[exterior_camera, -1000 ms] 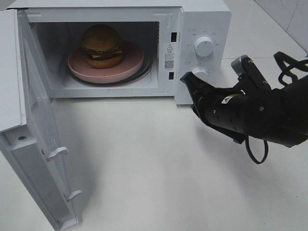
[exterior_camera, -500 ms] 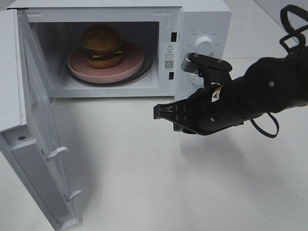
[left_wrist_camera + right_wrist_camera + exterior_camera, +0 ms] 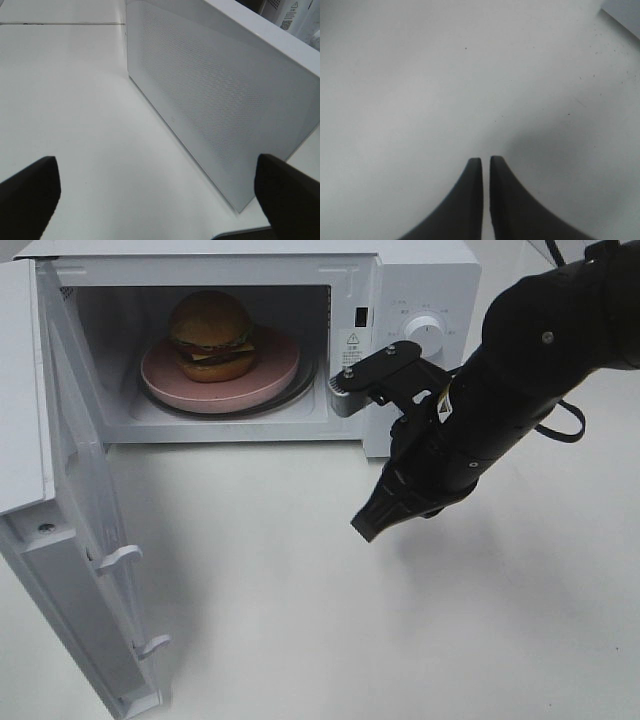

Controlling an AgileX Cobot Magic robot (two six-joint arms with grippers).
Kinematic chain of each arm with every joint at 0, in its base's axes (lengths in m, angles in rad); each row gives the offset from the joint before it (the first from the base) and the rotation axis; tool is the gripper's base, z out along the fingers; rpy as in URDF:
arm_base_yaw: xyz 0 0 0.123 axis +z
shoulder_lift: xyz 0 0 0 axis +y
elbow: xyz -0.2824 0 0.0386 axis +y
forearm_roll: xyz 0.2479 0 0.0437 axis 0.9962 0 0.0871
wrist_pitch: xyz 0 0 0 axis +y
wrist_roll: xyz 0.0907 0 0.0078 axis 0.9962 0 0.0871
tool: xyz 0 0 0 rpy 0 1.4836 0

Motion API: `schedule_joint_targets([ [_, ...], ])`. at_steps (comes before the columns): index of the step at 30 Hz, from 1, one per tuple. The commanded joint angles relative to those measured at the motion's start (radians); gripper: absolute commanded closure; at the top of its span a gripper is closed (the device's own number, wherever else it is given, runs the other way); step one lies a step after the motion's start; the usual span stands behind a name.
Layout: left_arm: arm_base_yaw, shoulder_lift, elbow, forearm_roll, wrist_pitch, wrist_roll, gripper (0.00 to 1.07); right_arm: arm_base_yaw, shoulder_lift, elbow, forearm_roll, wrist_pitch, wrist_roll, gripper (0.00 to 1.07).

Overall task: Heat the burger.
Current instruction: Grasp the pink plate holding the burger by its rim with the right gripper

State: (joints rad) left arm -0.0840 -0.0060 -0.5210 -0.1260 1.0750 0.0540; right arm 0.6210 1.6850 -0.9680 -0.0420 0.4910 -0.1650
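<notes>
The burger (image 3: 210,335) sits on a round pink plate (image 3: 275,372) inside the white microwave (image 3: 420,280), whose door (image 3: 85,540) hangs wide open to the left. My right gripper (image 3: 366,525) points down at the table in front of the microwave's control panel, shut with nothing between its fingers (image 3: 477,180). In the left wrist view my left gripper (image 3: 157,187) is open with nothing in it, its dark fingertips (image 3: 30,185) far apart beside the perforated outer face of the microwave's open door. The left arm does not show in the exterior view.
Two round knobs (image 3: 424,332) are on the panel to the right of the cavity, the lower one hidden behind my right arm. The open door reaches to the table's front left. White tabletop (image 3: 300,620) spreads before the microwave.
My right arm has swung away from the lower knob, first leftward and then tipping its gripper down toward the table. The burger, plate and door have not moved.
</notes>
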Motion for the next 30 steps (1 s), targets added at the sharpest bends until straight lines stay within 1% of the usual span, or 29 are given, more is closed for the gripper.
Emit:
schedule_joint_targets([
  [1,0.004,-0.018,0.004,-0.009,-0.002,-0.004,0.09,0.000,-0.008,-0.022,-0.012,0.073,-0.253,1.02],
  [2,0.004,-0.018,0.004,-0.009,-0.002,-0.004,0.09,0.000,-0.008,-0.026,-0.013,0.076,-0.374,1.01],
  [5,0.004,-0.018,0.004,-0.009,-0.002,-0.004,0.09,0.000,-0.008,-0.029,-0.013,0.076,-0.442,1.00],
  [6,0.004,-0.018,0.004,-0.009,-0.002,-0.004,0.09,0.000,-0.008,-0.034,-0.015,0.074,-0.569,0.99],
  [7,0.004,-0.018,0.004,-0.009,-0.002,-0.004,0.09,0.000,-0.008,-0.034,-0.015,0.074,-0.569,0.99],
  [8,0.004,-0.018,0.004,-0.009,-0.002,-0.004,0.09,0.001,-0.008,-0.034,-0.016,0.066,-0.689,0.96],
  [9,0.004,-0.018,0.004,-0.009,-0.002,-0.004,0.09,0.001,-0.008,-0.034,-0.017,0.065,-0.740,0.94],
  [10,0.004,-0.018,0.004,-0.009,-0.002,-0.004,0.09,0.001,-0.008,-0.034,-0.026,0.065,-0.812,0.90],
  [11,0.004,-0.018,0.004,-0.009,-0.002,-0.004,0.09,0.001,-0.008,-0.034,-0.026,0.065,-0.812,0.90],
  [12,0.004,-0.018,0.004,-0.009,-0.002,-0.004,0.09,0.001,-0.008,-0.034,-0.039,0.065,-0.838,0.87],
  [13,0.004,-0.018,0.004,-0.009,-0.002,-0.004,0.09,0.002,-0.008,-0.034,-0.070,0.060,-0.867,0.82],
  [14,0.004,-0.018,0.004,-0.009,-0.002,-0.004,0.09,0.002,-0.008,-0.034,-0.070,0.060,-0.867,0.82],
  [15,0.004,-0.018,0.004,-0.009,-0.002,-0.004,0.09,0.002,-0.008,-0.034,-0.102,0.052,-0.871,0.76],
  [16,0.004,-0.018,0.004,-0.009,-0.002,-0.004,0.09,0.002,-0.008,-0.034,-0.102,0.052,-0.871,0.76],
  [17,0.004,-0.018,0.004,-0.009,-0.002,-0.004,0.09,0.002,-0.008,-0.034,-0.122,0.051,-0.870,0.71],
  [18,0.004,-0.018,0.004,-0.009,-0.002,-0.004,0.09,0.002,-0.008,-0.034,-0.155,0.041,-0.870,0.63],
  [19,0.004,-0.018,0.004,-0.009,-0.002,-0.004,0.09,0.002,-0.008,-0.034,-0.155,0.041,-0.870,0.63],
  [20,0.004,-0.018,0.004,-0.009,-0.002,-0.004,0.09,0.002,-0.008,-0.034,-0.164,0.037,-0.870,0.59],
  [21,0.004,-0.018,0.004,-0.009,-0.002,-0.004,0.09,0.002,-0.008,-0.034,-0.165,0.011,-0.868,0.49],
  [22,0.004,-0.018,0.004,-0.009,-0.002,-0.004,0.09,0.002,-0.008,-0.034,-0.165,0.011,-0.868,0.49],
  [23,0.004,-0.018,0.004,-0.009,-0.002,-0.004,0.09,0.002,-0.008,-0.034,-0.161,-0.002,-0.862,0.45],
  [24,0.004,-0.018,0.004,-0.009,-0.002,-0.004,0.09,0.016,-0.008,-0.034,-0.162,-0.032,-0.856,0.35],
  [25,0.004,-0.018,0.004,-0.009,-0.002,-0.004,0.09,0.016,-0.008,-0.034,-0.162,-0.032,-0.856,0.35],
  [26,0.004,-0.018,0.004,-0.009,-0.002,-0.004,0.09,0.025,-0.008,-0.034,-0.167,-0.045,-0.855,0.29],
  [27,0.004,-0.018,0.004,-0.009,-0.002,-0.004,0.09,0.037,-0.008,-0.034,-0.169,-0.077,-0.852,0.21],
  [30,0.004,-0.018,0.004,-0.009,-0.002,-0.004,0.09,0.048,-0.008,-0.034,-0.184,-0.113,-0.835,0.18],
])
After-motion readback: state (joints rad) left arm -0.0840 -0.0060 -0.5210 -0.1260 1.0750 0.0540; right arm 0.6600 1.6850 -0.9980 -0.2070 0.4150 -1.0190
